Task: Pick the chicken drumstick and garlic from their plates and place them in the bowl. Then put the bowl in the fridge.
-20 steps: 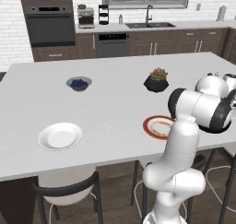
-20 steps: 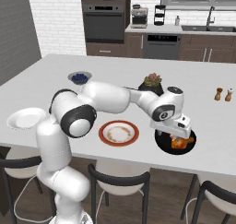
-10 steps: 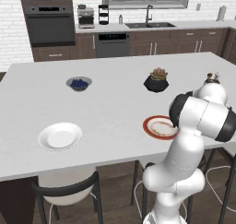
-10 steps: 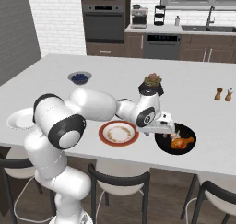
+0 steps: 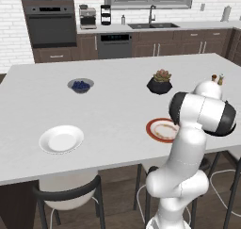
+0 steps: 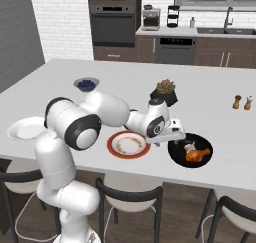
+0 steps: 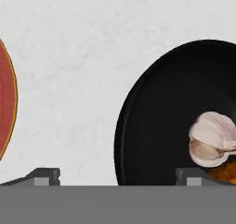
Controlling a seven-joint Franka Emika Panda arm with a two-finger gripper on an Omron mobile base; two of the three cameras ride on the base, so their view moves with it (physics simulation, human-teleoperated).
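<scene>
The black bowl (image 6: 176,152) stands near the counter's front edge, right of the red-rimmed plate (image 6: 128,145). The chicken drumstick (image 6: 198,154) and the garlic (image 6: 189,147) both lie inside it. My gripper (image 6: 172,137) hovers open just over the bowl's left rim, holding nothing. In the hand view the bowl (image 7: 152,126) lies to the right with the garlic (image 7: 212,138) in it and a sliver of drumstick (image 7: 226,173) below. The gripper (image 7: 117,177) spans the bowl's rim, and the plate's red edge (image 7: 7,108) sits at the left. The white plate (image 6: 25,128) is bare. The fridge is out of view.
A grey bowl of blueberries (image 6: 86,83) and a black succulent pot (image 6: 165,91) stand further back on the counter (image 6: 210,82). Salt and pepper shakers (image 6: 242,102) are at the right. Stools (image 6: 127,199) line the near edge. My arm hides the bowl in the left base view.
The gripper has slid left from above the bowl's middle to its left rim, staying open. The elbow has swung down and left. Drumstick and garlic stay in the bowl.
</scene>
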